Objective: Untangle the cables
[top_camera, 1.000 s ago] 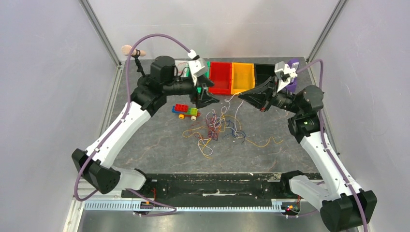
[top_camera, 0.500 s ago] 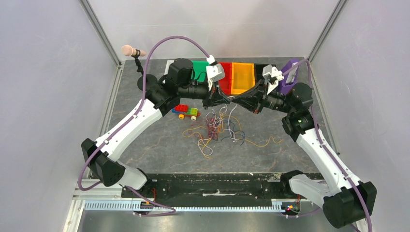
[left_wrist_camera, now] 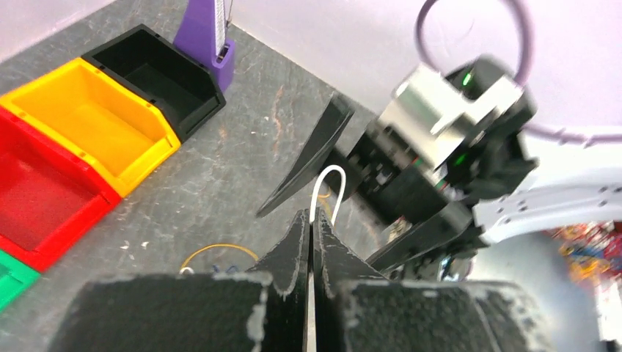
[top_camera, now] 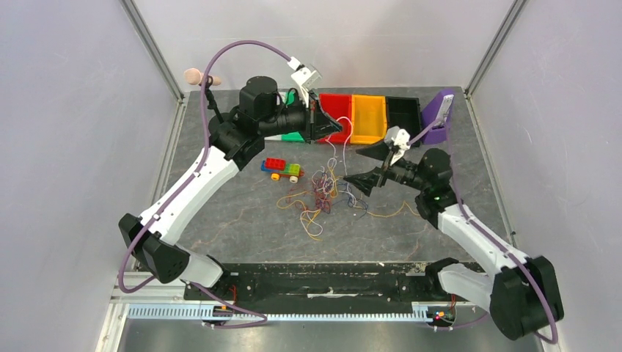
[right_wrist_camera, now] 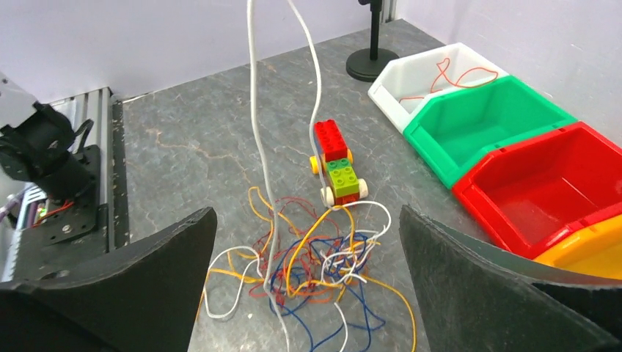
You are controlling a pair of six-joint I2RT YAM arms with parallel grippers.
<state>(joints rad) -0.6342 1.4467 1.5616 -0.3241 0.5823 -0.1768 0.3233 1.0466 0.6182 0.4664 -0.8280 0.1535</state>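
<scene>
Remote view: my left gripper [left_wrist_camera: 309, 220] pinches a thin white cable [right_wrist_camera: 254, 110], its looped top cut off in the right wrist view. My right gripper [top_camera: 353, 165] gapes wide, facing the loose tangle of cables [right_wrist_camera: 308, 271], colours knotted beyond counting, on the mottled grey table [top_camera: 235, 213] beside one plastic brick toy [right_wrist_camera: 337, 172].

white cable [right_wrist_camera: 253, 88] cut off at top edge, right arm [left_wrist_camera: 455, 132] blurred

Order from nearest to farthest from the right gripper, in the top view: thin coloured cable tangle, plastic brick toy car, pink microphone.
1. Coloured cable tangle, just left of right gripper.
2. Brick toy car, farther left.
3. Pink microphone, far left corner.
</scene>
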